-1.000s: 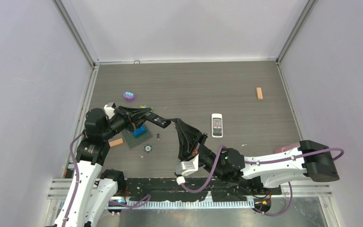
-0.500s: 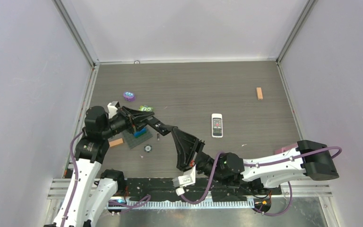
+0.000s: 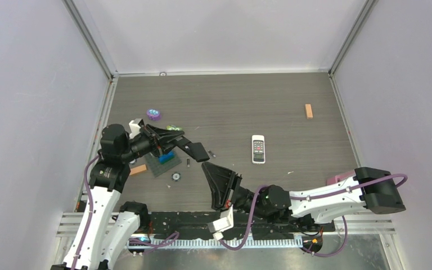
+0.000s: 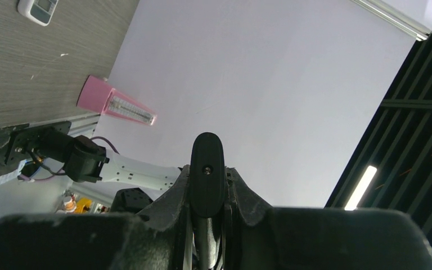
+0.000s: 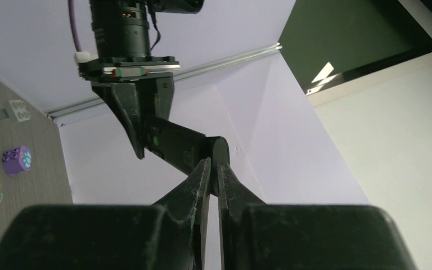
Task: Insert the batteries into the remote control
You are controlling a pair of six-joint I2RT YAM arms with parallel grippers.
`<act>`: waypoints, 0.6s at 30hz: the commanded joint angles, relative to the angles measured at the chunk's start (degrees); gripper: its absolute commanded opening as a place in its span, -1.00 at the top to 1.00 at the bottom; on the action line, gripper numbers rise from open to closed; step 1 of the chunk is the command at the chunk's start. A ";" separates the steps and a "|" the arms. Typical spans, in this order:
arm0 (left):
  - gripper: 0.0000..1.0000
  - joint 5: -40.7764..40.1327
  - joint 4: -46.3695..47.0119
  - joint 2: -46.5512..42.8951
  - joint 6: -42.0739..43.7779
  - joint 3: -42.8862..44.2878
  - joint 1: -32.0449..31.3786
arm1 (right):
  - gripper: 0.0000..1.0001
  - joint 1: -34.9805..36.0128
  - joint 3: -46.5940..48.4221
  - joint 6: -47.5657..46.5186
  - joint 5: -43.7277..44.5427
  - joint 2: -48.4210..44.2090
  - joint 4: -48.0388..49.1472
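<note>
My left gripper (image 3: 172,141) is shut on a black remote (image 3: 194,150) and holds it above the table, its free end pointing right. The left wrist view shows that remote (image 4: 206,169) upright between my fingers. My right gripper (image 3: 203,165) is closed to a thin slit, its tips just at the remote's free end (image 5: 218,147); I cannot tell if they touch. One slim dark battery (image 3: 188,163) lies on the table under the remote. Another small dark piece (image 3: 212,154) lies just right of it. A white remote (image 3: 258,149) lies face up further right.
A grey plate with a blue block (image 3: 166,158), a wooden block (image 3: 138,169) and a small round disc (image 3: 175,176) lie near the left arm. A purple toy (image 3: 153,115) and a green toy (image 3: 171,127) lie behind. An orange block (image 3: 309,111) is at the far right.
My right gripper has drawn back toward the near edge, away from the remote's end. My left gripper has swung the black remote slightly right. A small dark piece now shows where the right gripper was.
</note>
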 commanded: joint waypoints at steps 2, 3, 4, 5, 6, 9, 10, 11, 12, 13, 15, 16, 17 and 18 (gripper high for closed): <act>1.00 0.23 4.83 -0.28 -1.88 1.81 -0.04 | 0.69 0.79 -0.63 -0.25 -2.45 -1.57 -2.93; 1.00 0.17 4.84 -0.30 -1.80 1.73 0.01 | 0.69 0.78 -0.65 -0.21 -2.44 -1.59 -3.09; 1.00 0.28 4.78 -0.36 -1.81 1.72 -0.06 | 0.69 0.80 -0.55 -0.20 -2.50 -1.72 -3.34; 1.00 0.34 4.83 -0.43 -1.80 1.70 -0.06 | 0.69 0.79 -0.52 0.11 -2.47 -1.70 -3.25; 1.00 0.38 4.92 -0.52 -1.73 1.64 0.00 | 0.70 0.85 -0.39 0.31 -2.38 -1.66 -2.90; 1.00 0.16 4.72 -0.77 -1.44 1.65 0.01 | 0.72 0.84 0.00 0.54 -2.01 -1.12 -1.98; 1.00 -0.26 4.59 -0.75 -1.31 1.60 -0.02 | 0.73 0.84 0.29 0.75 -1.56 -0.97 -1.48; 1.00 -0.82 4.44 -0.83 -0.78 1.55 0.01 | 0.73 0.81 0.52 1.75 -1.07 -0.75 -1.31; 1.00 -1.76 4.01 -0.71 0.24 1.61 -0.01 | 0.73 0.79 0.80 2.67 -0.23 -0.74 -0.87; 1.00 -2.63 3.21 -0.57 1.41 1.78 0.17 | 0.72 0.79 0.90 4.78 0.21 -0.93 -0.61; 1.00 -3.79 2.69 0.11 3.91 1.56 1.00 | 0.65 0.80 1.05 9.08 2.74 -1.28 0.94; 1.00 -4.20 2.72 0.39 5.05 1.10 1.32 | 0.59 0.81 0.99 12.23 5.58 -1.36 3.34; 1.00 -4.97 2.69 0.60 6.11 0.65 1.53 | 0.55 0.84 0.91 14.10 9.22 -1.61 4.75; 1.00 -5.95 2.91 0.57 7.22 0.04 1.64 | 0.49 0.95 0.85 18.28 11.30 -1.92 6.95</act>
